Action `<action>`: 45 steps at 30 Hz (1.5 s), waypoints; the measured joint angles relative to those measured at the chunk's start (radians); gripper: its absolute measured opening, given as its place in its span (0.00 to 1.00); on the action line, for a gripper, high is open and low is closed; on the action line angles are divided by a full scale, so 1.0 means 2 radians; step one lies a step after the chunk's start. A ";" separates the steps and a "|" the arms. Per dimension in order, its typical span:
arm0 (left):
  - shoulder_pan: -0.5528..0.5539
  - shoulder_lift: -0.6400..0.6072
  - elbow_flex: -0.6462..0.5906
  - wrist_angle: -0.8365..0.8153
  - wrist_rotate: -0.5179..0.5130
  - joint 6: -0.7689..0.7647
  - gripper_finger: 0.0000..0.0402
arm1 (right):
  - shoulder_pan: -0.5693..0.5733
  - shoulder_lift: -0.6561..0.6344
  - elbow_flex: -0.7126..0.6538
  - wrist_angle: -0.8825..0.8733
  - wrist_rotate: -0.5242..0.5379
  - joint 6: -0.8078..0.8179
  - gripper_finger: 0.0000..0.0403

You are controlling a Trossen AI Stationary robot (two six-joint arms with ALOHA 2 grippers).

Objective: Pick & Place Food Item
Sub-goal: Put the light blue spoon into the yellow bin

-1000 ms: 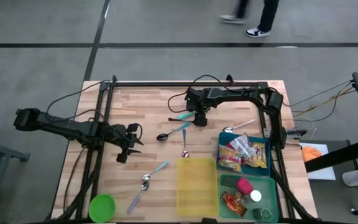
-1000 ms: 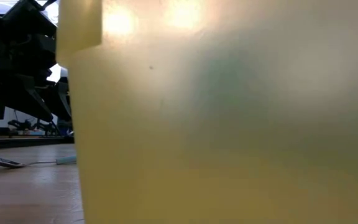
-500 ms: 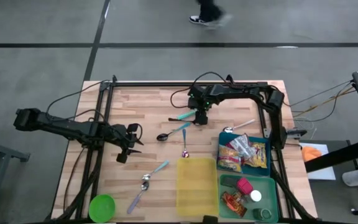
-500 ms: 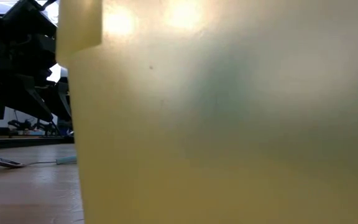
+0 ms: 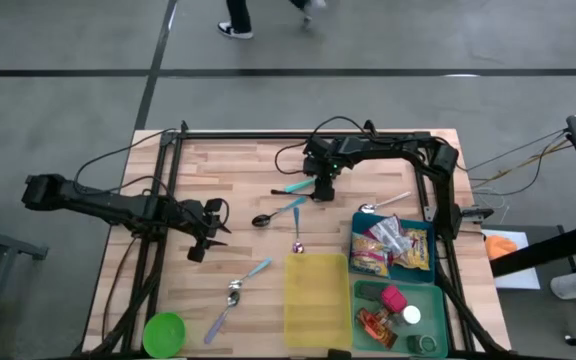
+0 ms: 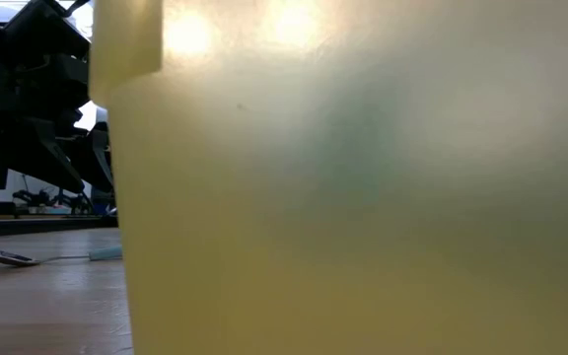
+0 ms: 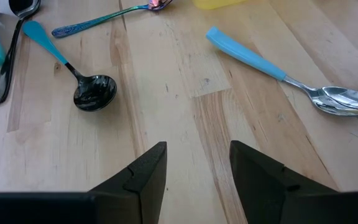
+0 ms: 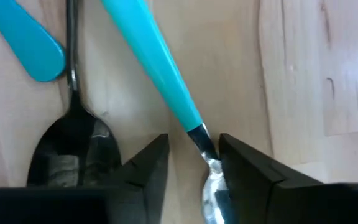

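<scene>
Right end effector (image 5: 322,193) over teal-handled spoon (image 5: 295,186)

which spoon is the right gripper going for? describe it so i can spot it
On the wooden table, look at the far middle, under the right gripper. The teal-handled spoon lies there, its metal neck between the fingers; its neighbour is all black.

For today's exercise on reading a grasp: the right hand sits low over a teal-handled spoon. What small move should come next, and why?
Probably finish closing, then lift a little. In the right wrist view the right hand straddles the teal-handled spoon at its neck, the fingers not yet tight on it, and the spoon lies flat on the wooden table. The left hand waits open, apart.
</scene>
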 joint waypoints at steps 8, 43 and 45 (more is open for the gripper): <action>0.000 0.000 0.000 0.000 0.000 0.000 0.43 | 0.000 0.000 -0.001 -0.002 -0.013 0.008 0.10; 0.000 0.000 0.000 0.000 0.000 -0.001 0.43 | 0.015 -0.046 -0.003 -0.010 -0.016 0.038 0.08; 0.000 0.000 0.000 0.000 0.000 -0.001 0.43 | 0.023 -0.060 -0.003 -0.017 -0.016 0.049 0.08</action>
